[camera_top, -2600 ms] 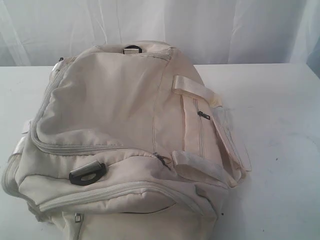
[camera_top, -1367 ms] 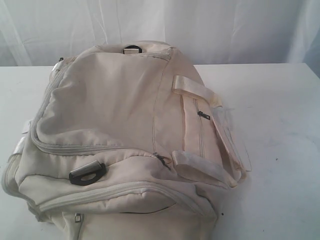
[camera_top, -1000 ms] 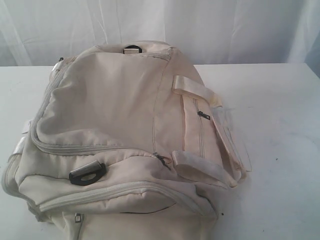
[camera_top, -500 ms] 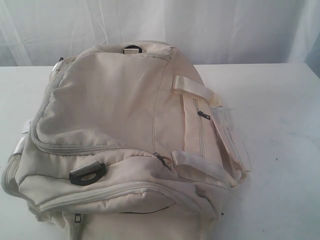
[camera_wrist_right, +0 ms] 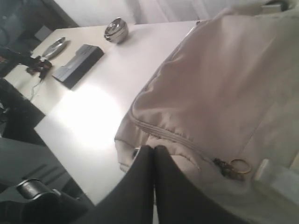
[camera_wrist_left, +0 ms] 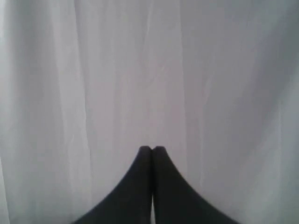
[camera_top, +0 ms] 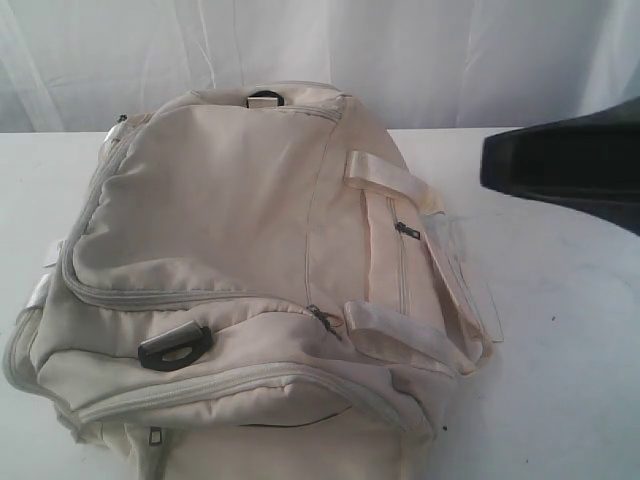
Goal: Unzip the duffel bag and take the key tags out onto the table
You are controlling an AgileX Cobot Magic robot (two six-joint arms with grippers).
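Note:
The cream-beige duffel bag (camera_top: 230, 250) lies zipped on the white table (camera_top: 560, 330), with grey zipper lines and a small pull (camera_top: 322, 320) at its front. The key tags are hidden. My right gripper (camera_wrist_right: 154, 147) is shut and empty. It hangs high to the right of the bag (camera_wrist_right: 219, 93), well away from a zipper pull with a gold ring (camera_wrist_right: 231, 167). In the exterior view its dark body (camera_top: 560, 165) reaches in from the right edge, above the table beside the bag. My left gripper (camera_wrist_left: 152, 148) is shut, empty and faces the white curtain; the exterior view does not show it.
A black D-ring (camera_top: 175, 347) sits on the bag's front and a webbing handle (camera_top: 400, 335) on its right side. In the right wrist view, a metal bowl (camera_wrist_right: 117, 29), a black box (camera_wrist_right: 78, 65) and a metal dish (camera_wrist_right: 53, 47) stand far beyond the bag.
The right arm's dark shape has come into the exterior view from the right edge; half a second ago no arm showed. The bag has not moved.

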